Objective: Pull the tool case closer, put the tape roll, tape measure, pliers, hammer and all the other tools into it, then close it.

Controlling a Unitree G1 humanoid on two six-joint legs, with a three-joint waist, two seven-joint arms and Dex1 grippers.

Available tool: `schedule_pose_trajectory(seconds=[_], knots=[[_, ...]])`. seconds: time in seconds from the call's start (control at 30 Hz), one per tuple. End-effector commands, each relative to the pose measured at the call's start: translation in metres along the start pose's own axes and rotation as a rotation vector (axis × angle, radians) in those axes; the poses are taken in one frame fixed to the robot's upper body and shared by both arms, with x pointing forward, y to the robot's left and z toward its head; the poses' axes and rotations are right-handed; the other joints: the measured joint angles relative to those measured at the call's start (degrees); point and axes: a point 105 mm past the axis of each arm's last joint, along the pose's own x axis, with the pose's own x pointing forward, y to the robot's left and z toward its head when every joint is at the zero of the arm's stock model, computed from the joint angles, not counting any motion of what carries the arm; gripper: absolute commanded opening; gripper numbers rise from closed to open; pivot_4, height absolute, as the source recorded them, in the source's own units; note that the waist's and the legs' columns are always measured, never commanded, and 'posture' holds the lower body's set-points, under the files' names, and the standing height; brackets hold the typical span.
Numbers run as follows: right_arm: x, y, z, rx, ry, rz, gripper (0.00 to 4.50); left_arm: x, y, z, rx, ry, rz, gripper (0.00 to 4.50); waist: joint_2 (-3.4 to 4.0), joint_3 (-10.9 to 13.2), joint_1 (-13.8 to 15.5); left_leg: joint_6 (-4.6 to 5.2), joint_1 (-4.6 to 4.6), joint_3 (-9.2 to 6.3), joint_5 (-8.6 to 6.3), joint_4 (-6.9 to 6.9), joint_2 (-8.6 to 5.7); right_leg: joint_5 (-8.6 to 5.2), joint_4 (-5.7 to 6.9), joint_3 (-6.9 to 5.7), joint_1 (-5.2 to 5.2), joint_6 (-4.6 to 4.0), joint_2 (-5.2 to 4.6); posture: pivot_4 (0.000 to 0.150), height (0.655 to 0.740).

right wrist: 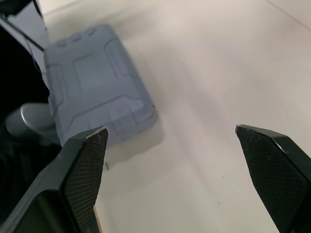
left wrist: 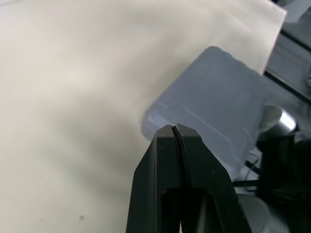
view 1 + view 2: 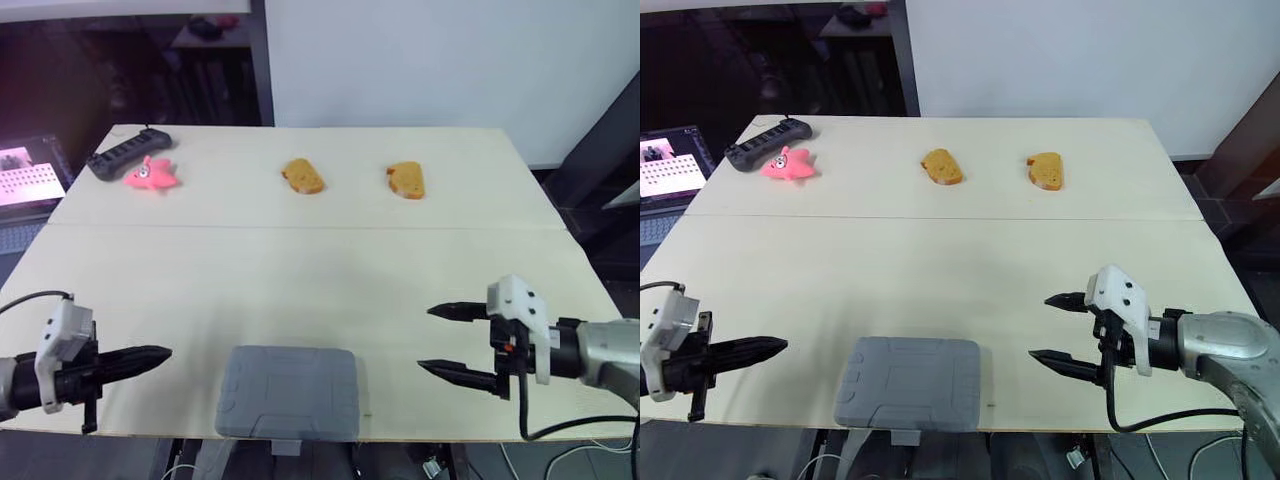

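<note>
Left eye view gives you the grey moulded plastic tool case point(image 3: 288, 390) lying flat and lidded at the near edge of the pale wooden table point(image 3: 300, 270), between your two arms. A small tab on it juts past the table edge.

The left gripper point(image 3: 165, 352) hovers just beside the case's left side with its jaws pressed together on nothing. The right gripper point(image 3: 425, 338) hangs near the case's right side, spread wide and empty.

No tape roll, tape measure, pliers or hammer lies on the table, so the work looks to be at its last step: making sure the lid is fully down. If you press it, come down on the middle of the lid from above rather than shoving from the side. The case sits so near the edge that a sideways push could tip it off.

Far back on the table, well apart from the case, lie two brown bread-like slices point(image 3: 303, 177) point(image 3: 406, 180), a pink soft toy point(image 3: 152, 176) and a black power strip point(image 3: 128, 153) touching it. None looks like a tool.

Left wrist view adds that its black fingers point(image 2: 165, 165) meet along a hairline seam, which you cannot judge from the head views. Right wrist view shows the raised panel lines on the lid and a row of small bumps along one edge, framed by its textured pads point(image 1: 87, 160).
</note>
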Motion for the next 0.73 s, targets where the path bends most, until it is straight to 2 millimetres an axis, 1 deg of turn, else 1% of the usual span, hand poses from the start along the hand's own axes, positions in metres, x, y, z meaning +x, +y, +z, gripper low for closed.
schedule_pose_trajectory(seconds=[0.03,0.13,0.27,0.33,0.57,0.73], knots=[[0.002,0.005,0.001,-0.088,-0.006,0.016,4.45,-0.002,0.001,0.009,0.027,-0.009,0.014,0.0,0.0,0.0,0.0,-0.01,0.02,0.0,0.0,0.03,0.0,0.01,0.0,0.01,0.03,-0.03,0.0,0.15,0.74],[0.005,0.006,0.0,-0.089,-0.024,0.017,4.45,-0.001,0.003,0.011,0.034,-0.009,0.01,0.0,0.0,0.0,0.0,-0.02,0.03,0.02,0.01,0.16,0.0,-0.01,0.02,0.02,0.07,-0.21,0.0,0.15,0.74],[0.007,0.01,-0.003,-0.085,-0.022,0.033,4.45,-0.001,0.003,0.014,0.038,-0.017,0.001,0.0,0.0,0.0,0.1,-0.02,0.03,0.02,0.01,0.22,0.0,0.0,0.03,0.02,0.13,-0.2,0.0,0.15,0.74],[0.007,0.01,-0.004,-0.088,-0.021,0.032,4.45,-0.002,0.002,0.013,0.038,-0.013,-0.001,0.0,0.0,0.0,0.0,-0.02,0.02,0.02,0.01,0.23,0.0,0.07,0.03,0.02,0.13,-0.06,0.0,0.15,0.74],[0.01,0.01,0.0,-0.091,-0.043,0.037,4.45,-0.001,0.002,0.017,0.047,-0.019,-0.004,0.0,0.0,0.0,0.0,-0.02,0.05,0.01,0.01,0.26,0.0,0.08,0.05,0.02,0.15,-0.06,0.01,0.15,0.74],[0.013,0.009,-0.002,-0.089,-0.041,0.031,4.45,0.002,0.008,0.018,0.119,-0.001,0.022,0.0,0.0,0.0,0.1,-0.02,0.05,0.01,0.01,0.31,0.0,0.09,0.07,0.02,0.19,-0.04,0.0,0.15,0.74]])
